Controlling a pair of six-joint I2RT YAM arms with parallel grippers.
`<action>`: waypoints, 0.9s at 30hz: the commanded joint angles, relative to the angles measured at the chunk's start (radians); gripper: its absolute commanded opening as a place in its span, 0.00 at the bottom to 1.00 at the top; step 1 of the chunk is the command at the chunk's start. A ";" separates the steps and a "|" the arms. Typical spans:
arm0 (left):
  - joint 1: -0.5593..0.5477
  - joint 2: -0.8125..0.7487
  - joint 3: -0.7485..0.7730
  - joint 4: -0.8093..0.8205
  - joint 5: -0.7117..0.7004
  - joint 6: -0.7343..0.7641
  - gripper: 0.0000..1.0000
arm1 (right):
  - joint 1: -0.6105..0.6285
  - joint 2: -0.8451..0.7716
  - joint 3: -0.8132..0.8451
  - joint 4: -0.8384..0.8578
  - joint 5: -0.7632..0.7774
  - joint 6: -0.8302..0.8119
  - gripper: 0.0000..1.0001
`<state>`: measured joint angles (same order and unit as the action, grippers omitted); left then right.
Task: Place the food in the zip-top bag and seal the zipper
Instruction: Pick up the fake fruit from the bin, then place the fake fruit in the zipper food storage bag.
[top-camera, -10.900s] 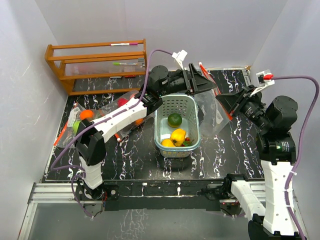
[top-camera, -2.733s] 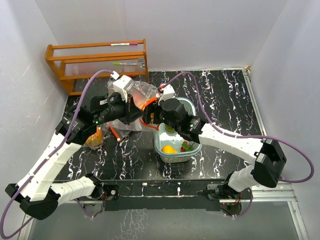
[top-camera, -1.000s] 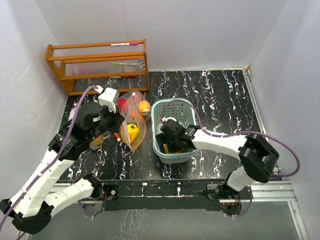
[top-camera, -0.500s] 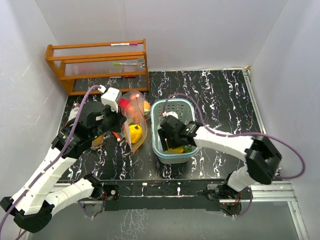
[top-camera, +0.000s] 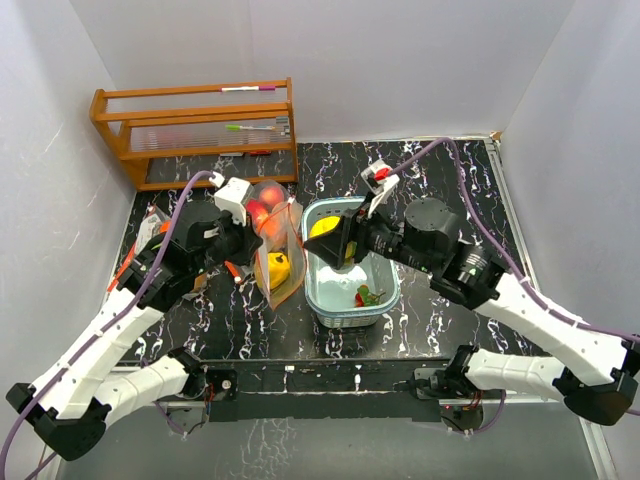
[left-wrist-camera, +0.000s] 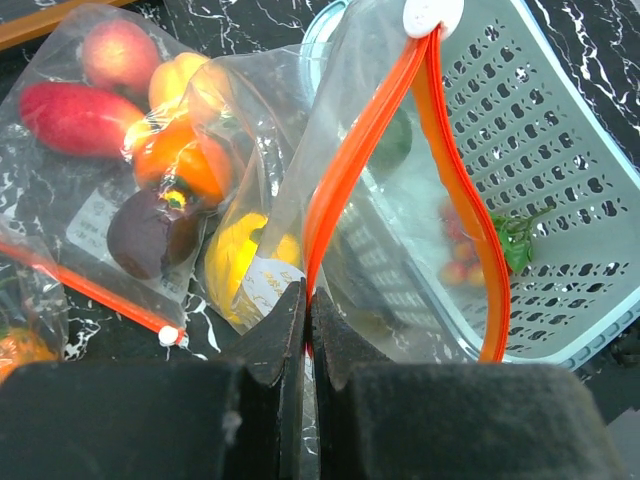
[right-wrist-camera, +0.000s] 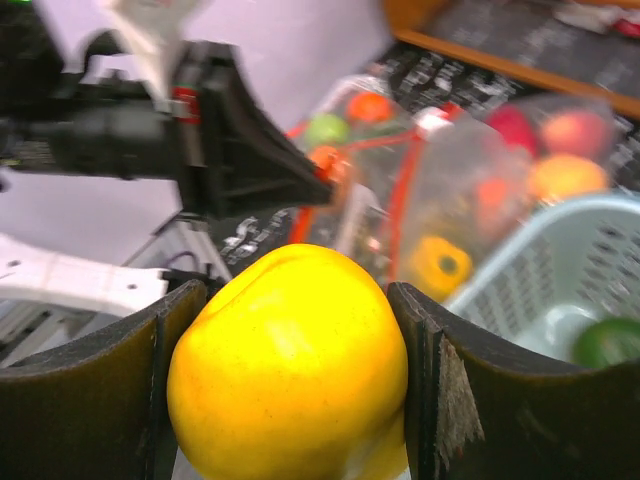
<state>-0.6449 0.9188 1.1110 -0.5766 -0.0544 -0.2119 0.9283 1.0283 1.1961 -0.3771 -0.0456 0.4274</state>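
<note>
Our right hand (right-wrist-camera: 297, 300) squeezes a yellow fruit (right-wrist-camera: 290, 385) over the basket (top-camera: 395, 283). Our left hand (left-wrist-camera: 305, 300) pinches the bag (left-wrist-camera: 390, 250) open beside it. The gap looks thin, so the fruit may bump the bag's edge and drop.

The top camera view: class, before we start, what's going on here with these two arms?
The left pincer is shut on the orange zipper edge of a clear bag, holding its mouth open beside the teal basket. The right pincer grips a yellow fruit, raised above the basket. A small red and green piece lies in the basket, so the packing is unfinished and the zipper is not sealed.
</note>
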 joint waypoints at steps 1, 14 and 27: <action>0.001 0.006 -0.007 0.036 0.042 -0.017 0.00 | 0.000 0.031 -0.075 0.401 -0.278 0.003 0.25; 0.000 -0.004 0.037 0.008 0.057 -0.011 0.00 | 0.024 0.302 -0.169 0.732 -0.227 0.061 0.33; 0.001 -0.004 0.042 0.007 0.060 -0.006 0.00 | 0.039 0.244 -0.144 0.436 0.075 0.011 0.98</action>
<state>-0.6449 0.9268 1.1168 -0.5659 -0.0093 -0.2241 0.9649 1.3331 1.0164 0.1127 -0.0643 0.4694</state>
